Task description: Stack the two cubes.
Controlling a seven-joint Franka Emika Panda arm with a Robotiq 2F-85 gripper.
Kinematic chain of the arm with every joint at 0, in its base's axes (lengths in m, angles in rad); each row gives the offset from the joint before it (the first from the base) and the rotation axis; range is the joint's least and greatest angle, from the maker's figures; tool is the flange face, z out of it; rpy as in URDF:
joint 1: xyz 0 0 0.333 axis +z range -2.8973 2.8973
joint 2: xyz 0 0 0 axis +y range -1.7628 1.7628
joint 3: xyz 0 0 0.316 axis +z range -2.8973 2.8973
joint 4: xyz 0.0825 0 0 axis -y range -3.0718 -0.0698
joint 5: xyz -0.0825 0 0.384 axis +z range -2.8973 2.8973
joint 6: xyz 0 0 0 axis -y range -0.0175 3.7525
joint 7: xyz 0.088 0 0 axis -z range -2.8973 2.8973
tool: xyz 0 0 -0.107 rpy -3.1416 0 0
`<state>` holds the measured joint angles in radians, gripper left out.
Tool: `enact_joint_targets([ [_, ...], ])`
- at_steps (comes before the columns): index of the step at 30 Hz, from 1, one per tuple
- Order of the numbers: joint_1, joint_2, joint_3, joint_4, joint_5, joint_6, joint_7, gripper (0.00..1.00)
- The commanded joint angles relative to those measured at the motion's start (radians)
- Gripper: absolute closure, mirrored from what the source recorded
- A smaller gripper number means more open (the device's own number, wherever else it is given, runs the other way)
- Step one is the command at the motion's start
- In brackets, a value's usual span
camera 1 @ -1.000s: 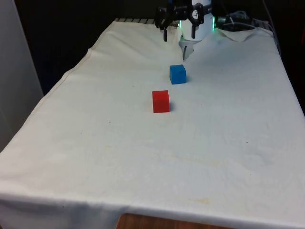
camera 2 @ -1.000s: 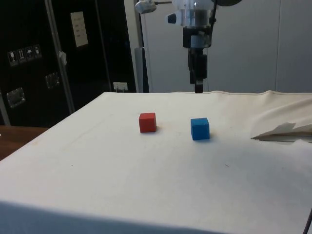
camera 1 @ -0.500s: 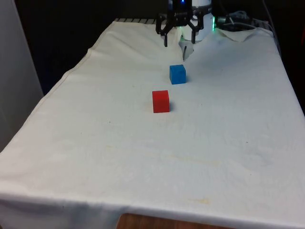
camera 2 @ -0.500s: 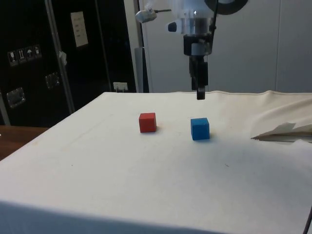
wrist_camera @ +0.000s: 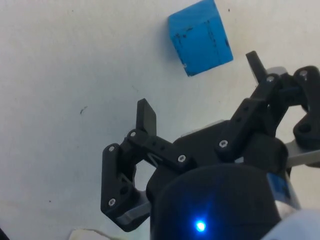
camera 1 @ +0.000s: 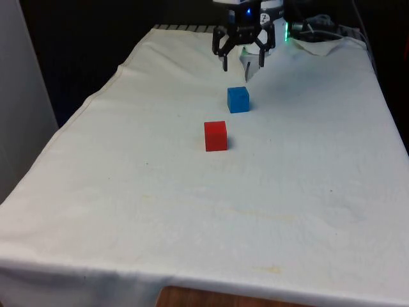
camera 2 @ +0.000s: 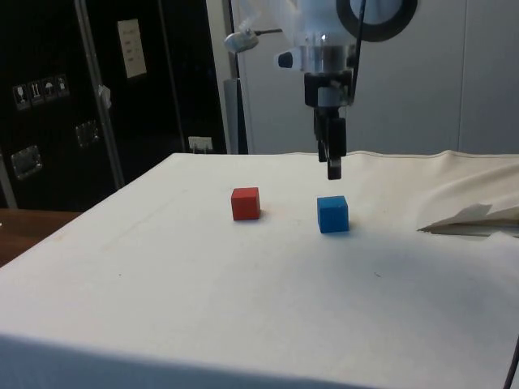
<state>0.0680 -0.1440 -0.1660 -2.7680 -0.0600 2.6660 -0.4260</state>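
1. Above the far half of the white cloth-covered table [camera 1: 128, 211], the black two-finger gripper [camera 1: 242, 62] hangs in the air with its fingers spread wide and nothing between them.
2. The small blue cube [camera 1: 238, 100] sits on the cloth just below the gripper, at about 6 o'clock from it in the front view; a clear gap separates the fingertips [camera 2: 332, 172] from the cube's top in the side view.
3. In the wrist view the blue cube [wrist_camera: 201, 36] lies ahead of the fingers [wrist_camera: 146, 116], apparently not yet squarely between them.
4. The small red cube [camera 1: 215, 135] rests on the cloth near the blue one, at about 7 o'clock from it in the front view, the two apart.
5. In the side view the red cube [camera 2: 245, 203] stands at 9 o'clock from the blue cube [camera 2: 332, 214].
6. Both cubes sit flat, neither on the other.
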Motion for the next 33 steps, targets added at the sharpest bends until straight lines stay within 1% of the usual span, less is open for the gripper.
enact_joint_targets([
  [1,0.000,0.007,0.000,0.000,0.000,0.006,0.000,0.00],
  [2,0.011,0.017,0.000,-0.003,0.027,0.027,-0.014,0.00],
  [6,0.014,0.047,0.002,-0.005,0.034,0.058,-0.019,0.00],
  [9,0.014,0.066,0.004,-0.005,0.037,0.076,-0.022,0.00],
  [10,0.004,0.065,0.004,0.000,0.004,0.061,0.000,0.00],
  [11,0.014,0.072,0.004,-0.005,0.038,0.082,-0.023,0.00],
  [20,0.013,0.132,0.011,-0.004,0.051,0.136,-0.034,0.00],
  [21,0.004,0.134,0.005,0.001,0.005,0.125,-0.004,0.00],
  [22,0.012,0.137,0.011,-0.004,0.051,0.140,-0.035,0.00],
  [26,0.010,0.158,0.014,-0.002,0.048,0.156,-0.035,0.00],
  [29,0.007,0.177,0.013,0.003,0.033,0.166,-0.028,0.00],
  [30,0.004,0.175,0.006,0.005,0.005,0.155,-0.009,0.00],
  [31,0.006,0.181,0.012,0.004,0.030,0.168,-0.027,0.00],
  [33,0.005,0.194,0.010,0.008,0.019,0.173,-0.022,0.00],
])
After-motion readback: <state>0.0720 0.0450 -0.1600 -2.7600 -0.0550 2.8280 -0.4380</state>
